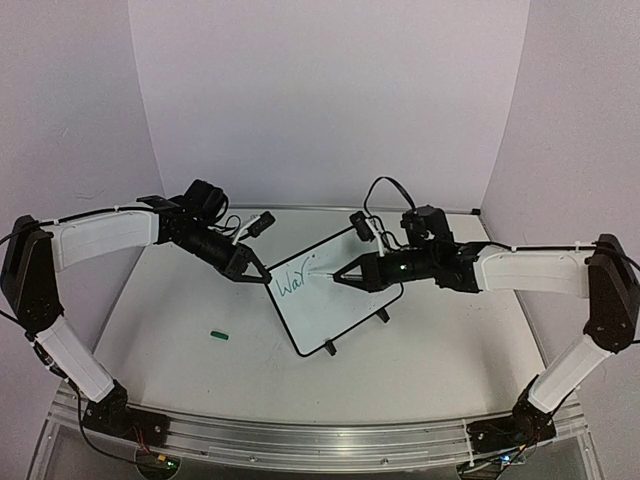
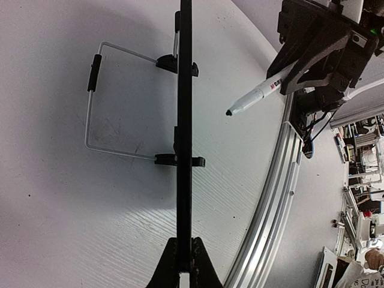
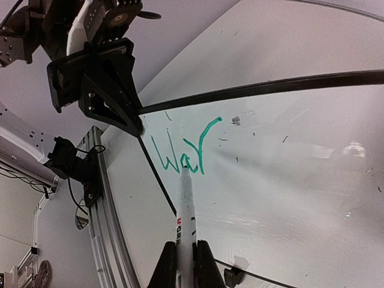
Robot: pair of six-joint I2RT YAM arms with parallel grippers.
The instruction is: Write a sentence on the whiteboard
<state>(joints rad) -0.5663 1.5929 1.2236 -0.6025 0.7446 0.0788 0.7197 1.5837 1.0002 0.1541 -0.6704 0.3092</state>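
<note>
Near the middle of the table [image 1: 180, 330], between the two arms, sits the whiteboard [image 1: 335, 308], turned so that its corners point near, far, left and right. Two small black feet [image 1: 380, 315] show along its near right edge. From the left wrist the board is seen edge-on as a thin black line, with a bent wire stand [image 2: 90, 108] clipped to its back and reaching out over the table on the left.

The left gripper [image 1: 255, 272] comes in from the left and is clamped on the board's left corner; its fingers [image 2: 171, 264] are pressed together on the black frame.

The right gripper [image 1: 345, 275] reaches in from the right over the board's face, its fingers squeezed on a white marker [image 3: 186, 204] that points left, towards the other gripper. Green handwriting [image 3: 180, 153] reading roughly "War" runs across the board near the left corner. In the right wrist view the marker's tip meets the foot of the middle letter. In the left wrist view the tip seems to stand just off the board's plane, so I cannot tell whether it touches.

A small green object [image 1: 221, 335] lies on the table to the left of the board, well apart from it. An aluminium rail [image 1: 300, 440] runs along the near edge of the table, carrying both arm bases
</note>
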